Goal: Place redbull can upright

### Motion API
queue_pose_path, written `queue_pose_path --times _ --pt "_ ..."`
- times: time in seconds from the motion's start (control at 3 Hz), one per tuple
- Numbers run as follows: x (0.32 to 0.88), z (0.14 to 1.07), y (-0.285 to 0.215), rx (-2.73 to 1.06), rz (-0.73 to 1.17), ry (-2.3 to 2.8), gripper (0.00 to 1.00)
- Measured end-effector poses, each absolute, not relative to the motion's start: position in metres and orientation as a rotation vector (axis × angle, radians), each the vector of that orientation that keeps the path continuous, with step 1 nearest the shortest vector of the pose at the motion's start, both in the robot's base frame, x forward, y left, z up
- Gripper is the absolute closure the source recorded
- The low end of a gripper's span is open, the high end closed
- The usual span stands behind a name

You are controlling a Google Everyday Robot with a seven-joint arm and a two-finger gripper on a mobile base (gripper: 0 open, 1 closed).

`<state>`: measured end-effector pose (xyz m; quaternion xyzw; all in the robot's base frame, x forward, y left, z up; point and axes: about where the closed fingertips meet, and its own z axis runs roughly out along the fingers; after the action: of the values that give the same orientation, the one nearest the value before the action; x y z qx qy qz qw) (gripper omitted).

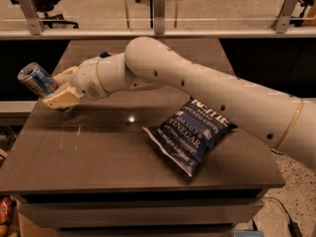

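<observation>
The redbull can (pixel 37 79) is slim, silver and blue, with its silver top pointing up and to the left. It is tilted and held in the air just past the left edge of the dark table (pixel 98 152). My gripper (pixel 55 88) is shut on the can's lower end, its beige fingers (pixel 60 98) on either side. The white arm reaches in from the right across the table.
A dark blue chip bag (pixel 190 134) lies on the table right of centre. A small blue and red object (pixel 107 55) peeks out behind my wrist. A glass rail (pixel 158 14) runs behind the table. A pale ledge is left of the table.
</observation>
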<state>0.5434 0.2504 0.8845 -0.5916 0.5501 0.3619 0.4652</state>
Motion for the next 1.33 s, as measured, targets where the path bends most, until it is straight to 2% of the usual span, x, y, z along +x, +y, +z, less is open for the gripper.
queue_pose_path --times 1.33 --pt "0.5465 0.8768 0.2555 -1.36 0.956 1.316 1.0"
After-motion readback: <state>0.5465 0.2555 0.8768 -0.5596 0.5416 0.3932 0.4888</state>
